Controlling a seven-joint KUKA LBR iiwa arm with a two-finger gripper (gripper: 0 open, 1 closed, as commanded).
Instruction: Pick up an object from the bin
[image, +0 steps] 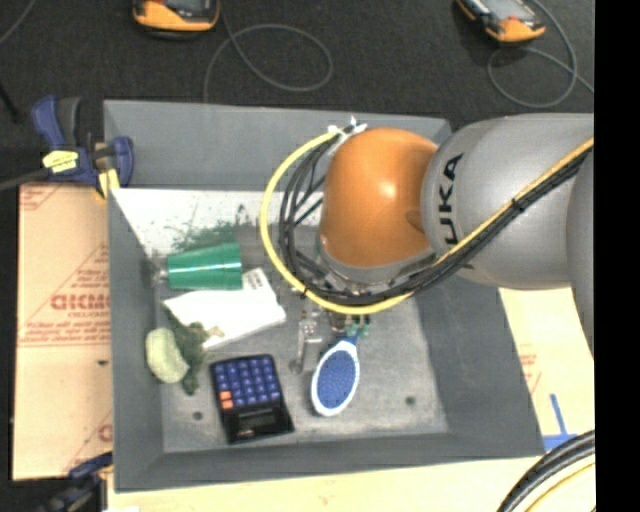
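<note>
Hovering by blue oval brush (335, 380) | jaws mostly hidden under orange cover (375, 195); apart or together: cannot tell

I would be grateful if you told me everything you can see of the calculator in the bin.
The calculator is a small black slab, plastic by its look. It has a grid of blue keys, a few orange-red keys along its left edge and a dark display at its near end. It lies flat, face up and slightly skewed, on the floor of the bin, near the front wall. A green toy lies at its upper left corner; contact cannot be told.
</note>
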